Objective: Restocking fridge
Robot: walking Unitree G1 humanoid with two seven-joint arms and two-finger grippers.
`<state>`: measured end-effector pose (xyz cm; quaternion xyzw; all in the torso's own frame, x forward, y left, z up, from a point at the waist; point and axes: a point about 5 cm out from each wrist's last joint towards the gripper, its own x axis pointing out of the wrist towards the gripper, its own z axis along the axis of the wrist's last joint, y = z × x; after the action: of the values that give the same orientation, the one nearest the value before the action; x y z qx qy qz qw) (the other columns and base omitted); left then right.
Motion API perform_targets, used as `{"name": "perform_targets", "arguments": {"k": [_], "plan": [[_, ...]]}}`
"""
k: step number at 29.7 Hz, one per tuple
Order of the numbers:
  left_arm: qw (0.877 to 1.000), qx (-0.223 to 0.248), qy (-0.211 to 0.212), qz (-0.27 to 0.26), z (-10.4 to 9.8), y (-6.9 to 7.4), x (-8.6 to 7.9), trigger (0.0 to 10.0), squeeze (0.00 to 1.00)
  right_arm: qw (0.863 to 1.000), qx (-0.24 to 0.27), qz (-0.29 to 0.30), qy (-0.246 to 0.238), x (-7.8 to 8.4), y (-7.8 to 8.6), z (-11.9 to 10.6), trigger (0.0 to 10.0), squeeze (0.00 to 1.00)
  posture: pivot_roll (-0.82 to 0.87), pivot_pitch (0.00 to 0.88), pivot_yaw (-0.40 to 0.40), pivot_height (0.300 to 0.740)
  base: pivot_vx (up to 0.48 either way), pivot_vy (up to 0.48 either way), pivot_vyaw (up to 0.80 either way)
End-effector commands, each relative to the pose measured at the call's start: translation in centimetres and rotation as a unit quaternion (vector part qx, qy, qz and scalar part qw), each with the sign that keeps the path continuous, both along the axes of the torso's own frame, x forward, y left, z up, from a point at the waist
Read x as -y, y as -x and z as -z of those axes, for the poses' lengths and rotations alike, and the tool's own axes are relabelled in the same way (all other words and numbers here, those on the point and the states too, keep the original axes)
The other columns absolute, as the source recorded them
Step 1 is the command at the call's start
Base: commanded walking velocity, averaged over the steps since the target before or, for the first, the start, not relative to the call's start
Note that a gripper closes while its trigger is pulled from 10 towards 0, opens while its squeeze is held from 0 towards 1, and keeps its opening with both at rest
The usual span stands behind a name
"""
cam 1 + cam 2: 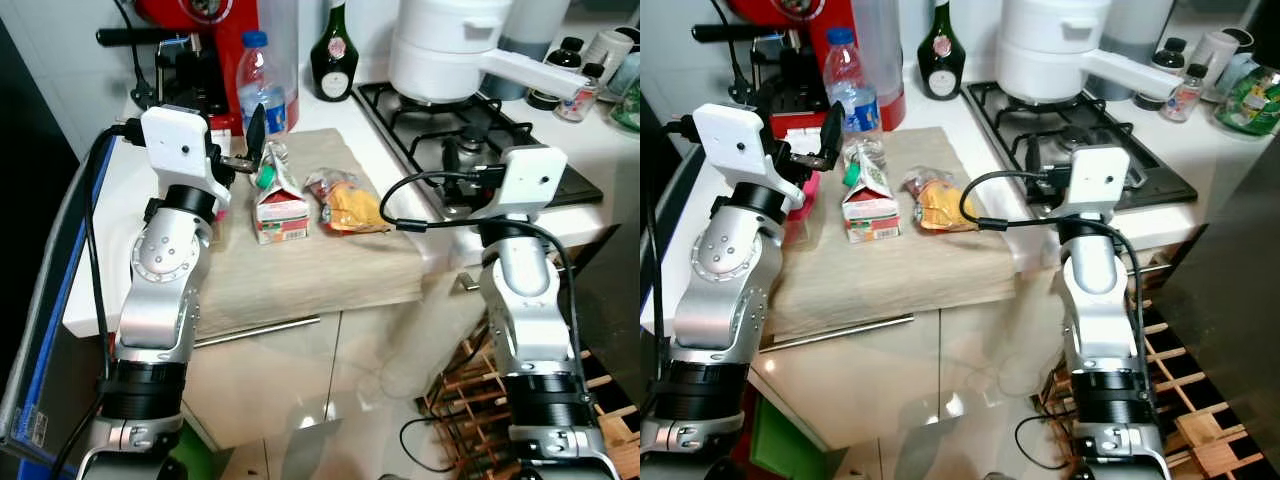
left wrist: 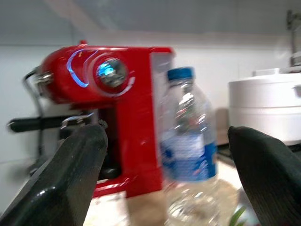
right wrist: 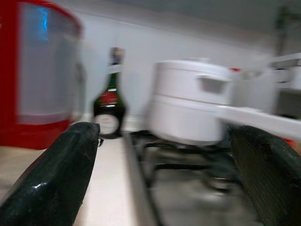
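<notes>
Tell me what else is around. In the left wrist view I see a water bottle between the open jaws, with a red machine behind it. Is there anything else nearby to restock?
Observer: Yes. A small carton stands on a wooden board, just in front of the water bottle and to the right of the left gripper.
Operator: Anything next to the carton?
Observer: A snack bag lies on the board close to the carton, on the robot's right of it.
Operator: Where is the other arm?
Observer: The right gripper is raised at the stove, jaws open and holding nothing, facing a white pot.
</notes>
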<state>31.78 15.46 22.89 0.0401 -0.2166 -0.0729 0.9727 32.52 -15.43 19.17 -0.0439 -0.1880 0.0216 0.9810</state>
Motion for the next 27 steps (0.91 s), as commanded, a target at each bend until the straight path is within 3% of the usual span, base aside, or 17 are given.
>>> {"name": "perform_targets", "arguments": {"k": [1,27], "plan": [[1.0,0.001,0.001,0.012,0.0,0.1,0.2,10.0,0.0,1.0,0.004,0.003,-0.002,0.2,0.0,-0.1,10.0,0.0,0.05,0.0,0.019,0.74,0.0,0.0,0.0],[0.999,-0.031,0.002,0.023,0.8,0.0,0.4,10.0,0.0,1.0,-0.027,-0.008,0.002,-0.3,0.0,1.6,10.0,0.0,0.06,0.0,0.015,0.74,0.0,0.0,0.0]]}}
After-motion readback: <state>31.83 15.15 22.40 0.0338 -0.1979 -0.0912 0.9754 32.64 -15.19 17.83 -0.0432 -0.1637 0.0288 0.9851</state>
